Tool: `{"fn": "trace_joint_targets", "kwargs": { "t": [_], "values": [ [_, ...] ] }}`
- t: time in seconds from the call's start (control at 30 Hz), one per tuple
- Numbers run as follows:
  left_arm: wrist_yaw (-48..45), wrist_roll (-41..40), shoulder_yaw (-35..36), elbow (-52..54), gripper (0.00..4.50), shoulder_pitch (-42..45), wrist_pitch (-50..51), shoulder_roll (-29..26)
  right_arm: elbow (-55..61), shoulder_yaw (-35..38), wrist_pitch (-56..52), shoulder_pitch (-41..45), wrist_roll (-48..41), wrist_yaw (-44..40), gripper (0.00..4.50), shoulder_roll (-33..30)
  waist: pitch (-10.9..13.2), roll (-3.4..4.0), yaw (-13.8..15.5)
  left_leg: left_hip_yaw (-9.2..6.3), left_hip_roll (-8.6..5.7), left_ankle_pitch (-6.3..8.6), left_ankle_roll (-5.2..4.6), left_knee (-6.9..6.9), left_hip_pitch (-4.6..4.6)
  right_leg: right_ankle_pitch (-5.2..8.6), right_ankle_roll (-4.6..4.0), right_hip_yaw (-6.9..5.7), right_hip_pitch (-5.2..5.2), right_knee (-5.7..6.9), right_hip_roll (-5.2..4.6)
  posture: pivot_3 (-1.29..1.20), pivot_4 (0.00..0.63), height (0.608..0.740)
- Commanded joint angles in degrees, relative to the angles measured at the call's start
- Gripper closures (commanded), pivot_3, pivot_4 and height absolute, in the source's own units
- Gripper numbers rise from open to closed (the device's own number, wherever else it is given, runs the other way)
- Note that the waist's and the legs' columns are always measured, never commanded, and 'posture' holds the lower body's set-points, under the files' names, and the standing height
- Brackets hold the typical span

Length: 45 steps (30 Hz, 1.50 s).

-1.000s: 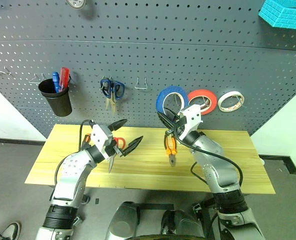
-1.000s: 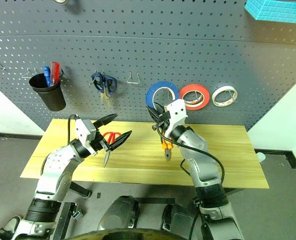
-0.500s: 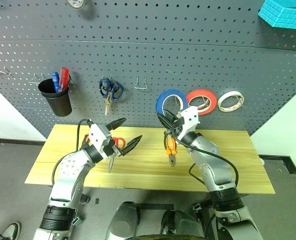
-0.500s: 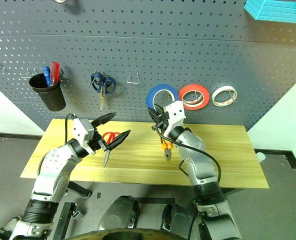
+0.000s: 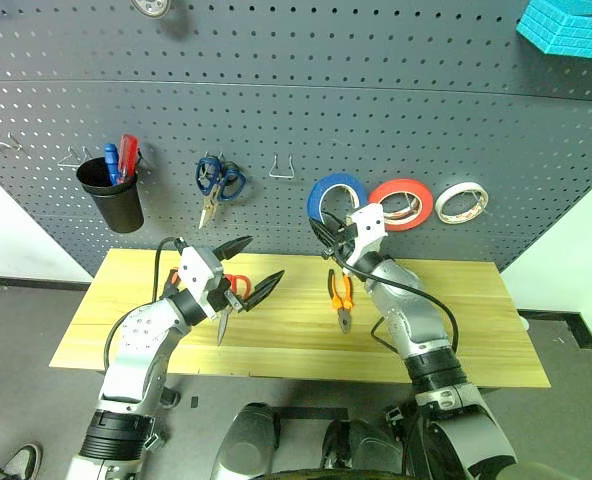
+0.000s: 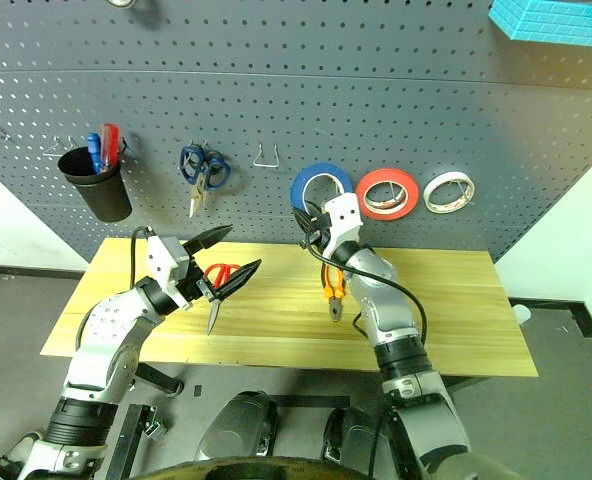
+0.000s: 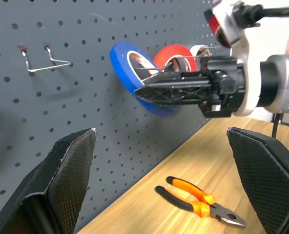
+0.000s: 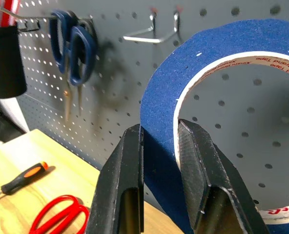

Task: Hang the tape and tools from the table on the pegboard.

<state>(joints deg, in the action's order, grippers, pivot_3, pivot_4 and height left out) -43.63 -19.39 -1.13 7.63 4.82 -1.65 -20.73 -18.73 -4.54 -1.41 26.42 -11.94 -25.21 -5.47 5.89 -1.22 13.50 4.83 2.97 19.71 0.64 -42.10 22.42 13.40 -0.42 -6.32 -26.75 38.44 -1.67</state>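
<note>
Hanging in progress: the right gripper [image 8: 159, 161] pinches the rim of the blue tape [image 5: 336, 197] and holds it up against the pegboard [image 5: 306, 110] at a hook, just beside the red roll [image 5: 403, 203] and white roll [image 5: 461, 202], and I cannot tell whether it is seated yet; the left gripper [image 5: 253, 268] hovers spread wide and empty over the table [image 5: 456, 330]. Left on the table, by my count, three tools: one red scissors [image 6: 224, 272], one pliers [image 5: 341, 296], one orange screwdriver [image 8: 22, 178]. Already on the board: one blue scissors [image 5: 218, 180], one black cup [image 5: 116, 200] with two screwdrivers [image 5: 119, 160], and two free hooks [image 5: 283, 170].
</note>
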Motion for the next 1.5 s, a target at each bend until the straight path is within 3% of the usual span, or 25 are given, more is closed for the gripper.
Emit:
{"fn": "trace_joint_targets", "kwargs": {
  "t": [0.03, 0.57, 0.97, 1.33, 1.37, 1.5],
  "values": [
    [0.2, -0.71, 0.72, 2.8, 0.0, 0.59, -0.29, -0.39, -4.16, 1.66, 3.99, 3.38, 0.3, -0.34, 3.84, 0.68, 0.0, 0.0, 0.0, 0.0, 0.0, 0.0, 0.0, 0.0, 0.0, 0.0, 0.0, 0.0, 0.0, 0.01, 0.0, 0.41, 0.059, 0.676],
    [2.02, -0.78, 0.85, 5.66, 0.0, -0.63, 1.46, -0.58, -25.44, 4.35, 12.91, 14.65, 2.49, 0.36, 3.85, 3.25, 0.04, 0.07, -0.16, 0.0, 0.03, -0.01, 0.01, -0.01, -0.03, 0.01, -0.02, 0.02, -0.04, 0.15, 0.01, 0.43, 0.073, 0.676],
    [2.56, -0.23, 0.81, 5.19, 0.0, -0.43, 1.37, -0.69, -30.07, 5.51, 14.65, 16.97, 3.28, 1.17, 3.85, 3.64, 0.08, 0.12, -0.16, -0.02, 0.03, -0.02, 0.03, -0.06, -0.05, 0.12, -0.18, 0.06, -0.14, 0.46, -0.01, 0.43, 0.074, 0.676],
    [2.75, -0.05, 0.82, 4.83, 0.0, -0.02, 1.25, -0.63, -30.25, 5.45, 14.53, 16.72, 4.65, 2.51, 0.21, 3.53, 0.09, 0.14, -0.08, -0.04, 0.03, -0.02, 0.03, -0.07, 0.11, 0.22, -0.33, 0.06, -0.39, 0.66, -0.02, 0.43, 0.075, 0.676],
    [2.78, -0.01, 0.82, 4.8, 0.0, 0.01, 1.24, -0.62, -30.31, 5.44, 14.45, 16.68, 4.73, 2.48, 0.03, 3.51, 0.09, 0.14, -0.08, -0.04, 0.03, -0.02, 0.03, -0.07, 0.11, 0.22, -0.33, 0.06, -0.39, 0.66, -0.02, 0.43, 0.075, 0.676],
    [2.83, 0.01, 0.89, 4.98, 0.0, -0.21, 1.25, -0.67, -29.7, 5.37, 13.98, 15.93, 4.69, 1.88, 0.03, 3.53, 0.09, 0.14, -0.07, -0.04, 0.03, -0.02, 0.03, -0.07, 0.12, 0.22, -0.32, 0.06, -0.39, 0.66, -0.03, 0.43, 0.076, 0.676]
  ]
}}
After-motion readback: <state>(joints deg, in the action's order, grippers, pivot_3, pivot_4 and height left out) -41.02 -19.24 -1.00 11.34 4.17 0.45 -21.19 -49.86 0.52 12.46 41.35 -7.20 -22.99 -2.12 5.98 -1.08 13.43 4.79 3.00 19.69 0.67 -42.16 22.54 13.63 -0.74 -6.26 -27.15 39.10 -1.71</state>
